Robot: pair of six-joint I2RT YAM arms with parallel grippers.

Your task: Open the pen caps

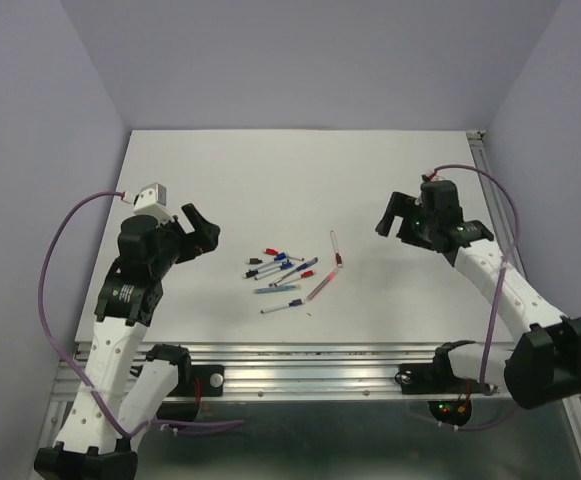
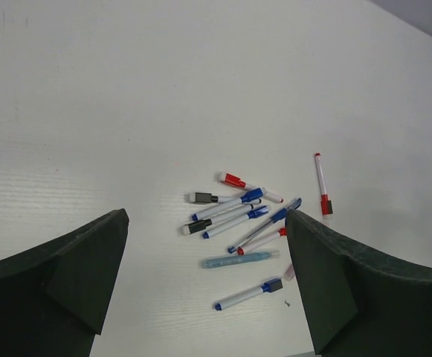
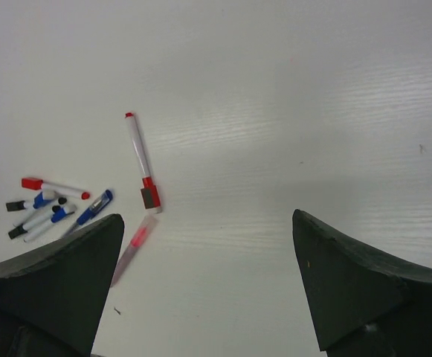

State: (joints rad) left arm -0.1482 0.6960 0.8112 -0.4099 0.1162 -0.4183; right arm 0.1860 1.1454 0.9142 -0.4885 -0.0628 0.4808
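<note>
Several slim pens lie in a loose cluster [image 1: 282,272] at the middle of the white table [image 1: 300,170]. Their pen caps are on: black ones [image 2: 203,198], red ones [image 2: 233,179] and blue ones [image 2: 252,195]. A blue-capped pen [image 2: 245,294] lies nearest me. A red-capped pen [image 3: 141,160] lies apart on the right, with a pink translucent pen [image 3: 132,249] below it. My left gripper [image 1: 198,230] hovers open to the left of the cluster. My right gripper [image 1: 392,218] hovers open to the right of the red-capped pen. Neither holds anything.
A metal rail [image 1: 300,360] runs along the table's near edge and another rail [image 1: 486,170] along its right edge. Lilac walls [image 1: 70,150] enclose the table on three sides. Purple cables [image 1: 55,250] loop beside each arm.
</note>
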